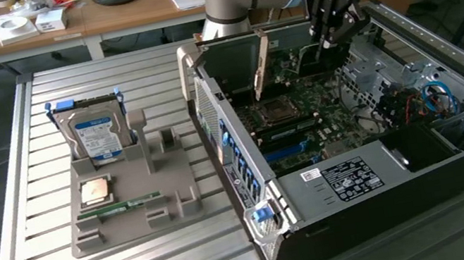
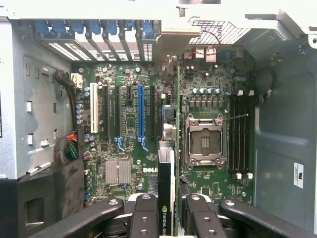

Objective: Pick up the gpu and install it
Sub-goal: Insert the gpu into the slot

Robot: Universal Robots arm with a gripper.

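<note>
My gripper [image 1: 332,37] hangs over the open computer case [image 1: 393,176] and is shut on one end of the gpu [image 1: 235,65]. The card stands on edge above the motherboard [image 1: 307,124], with a pale bracket strip at its end toward the exterior view's left. In the wrist view the gpu [image 2: 166,168] runs edge-on out from between the black fingers [image 2: 143,218] of my gripper [image 2: 168,214]. It lies over the board between the row of expansion slots [image 2: 140,111] and the empty processor socket [image 2: 203,144]. I cannot tell whether its lower edge touches a slot.
A grey fixture tray [image 1: 175,183] at the exterior view's left holds an upright hard drive [image 1: 99,135], a processor chip [image 1: 95,191] and a memory stick [image 1: 122,206]. Blue slot latches [image 2: 99,29], cables [image 1: 437,97] and the case's metal walls surround the board. A desk [image 1: 98,18] stands behind the table.
</note>
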